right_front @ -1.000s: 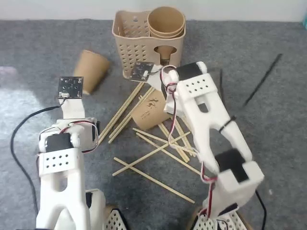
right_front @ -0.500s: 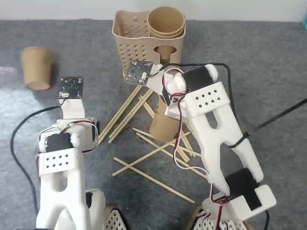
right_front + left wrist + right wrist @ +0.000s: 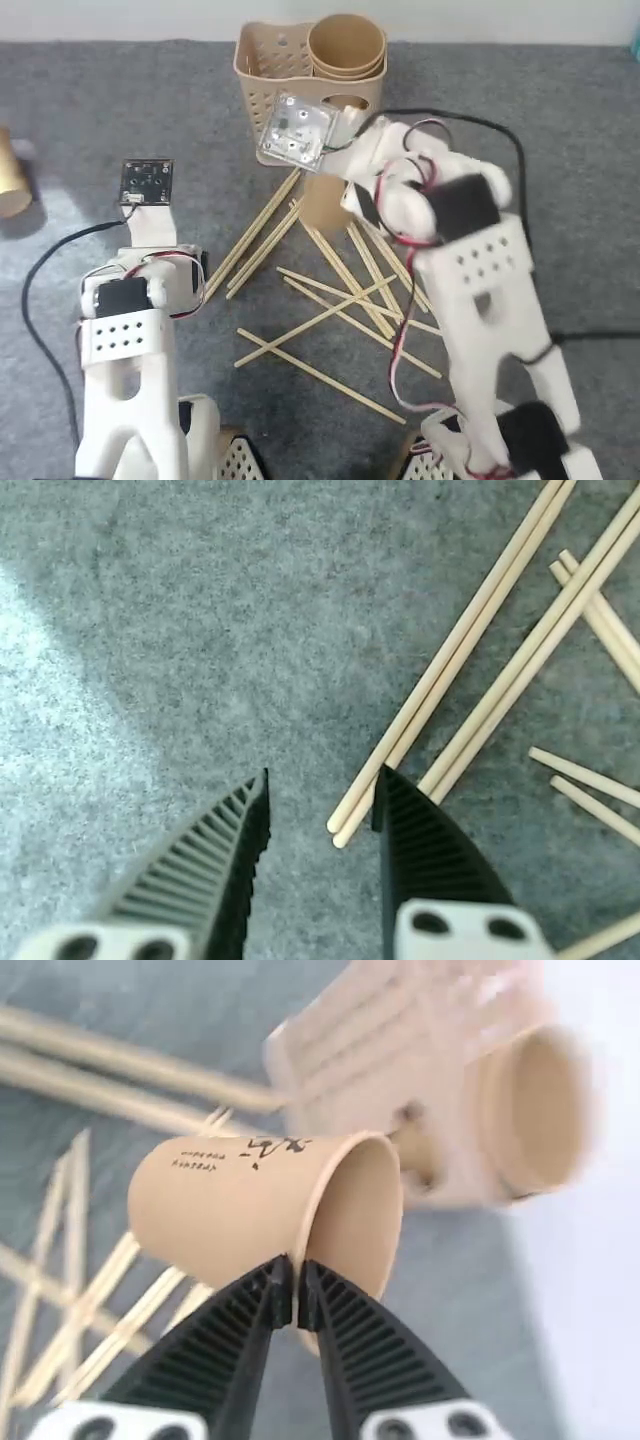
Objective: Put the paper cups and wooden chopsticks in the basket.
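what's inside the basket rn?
A stack of paper cups stands in one end of the basket. At the other end I see bare inner wall; the floor there is hidden behind the front wall.

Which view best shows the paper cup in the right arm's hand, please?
The right wrist view: the paper cup is nearly whole, rim pinched by the right hand. The high view shows part of it under the arm. The left wrist view faces chopsticks.

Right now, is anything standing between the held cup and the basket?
Nothing visible does. The right gripper holds the cup by its rim, close before the basket; stacked cups fill one side of it.
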You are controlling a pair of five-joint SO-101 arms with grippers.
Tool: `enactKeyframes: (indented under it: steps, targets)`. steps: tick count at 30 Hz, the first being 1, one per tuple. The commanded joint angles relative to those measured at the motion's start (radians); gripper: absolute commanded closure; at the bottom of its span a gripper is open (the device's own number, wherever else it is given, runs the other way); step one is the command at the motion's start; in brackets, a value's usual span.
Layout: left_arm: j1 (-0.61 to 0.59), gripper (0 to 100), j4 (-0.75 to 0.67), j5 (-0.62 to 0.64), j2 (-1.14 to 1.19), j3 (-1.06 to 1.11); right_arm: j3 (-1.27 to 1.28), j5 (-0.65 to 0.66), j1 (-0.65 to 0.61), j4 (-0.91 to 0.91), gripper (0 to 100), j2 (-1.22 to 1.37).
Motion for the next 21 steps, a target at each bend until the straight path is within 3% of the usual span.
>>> enactKeyframes:
  steps: [1,9,18,21]
  targets:
    - [0.0,84,-0.031,-0.009,0.0,-0.036,-0.037,0.035,0.005,-0.148,99.1,-0.091]
    - [0.005,84,-0.049,-0.009,0.0,-0.019,-0.032,0.037,0.13,-0.633,99.1,-0.045]
    - [0.003,84,-0.051,-0.009,-0.005,-0.008,-0.031,0.037,0.156,-1.288,99.1,0.269]
    - [0.003,84,-0.051,-0.009,-0.005,-0.008,-0.021,0.031,0.182,-1.308,99.1,0.302]
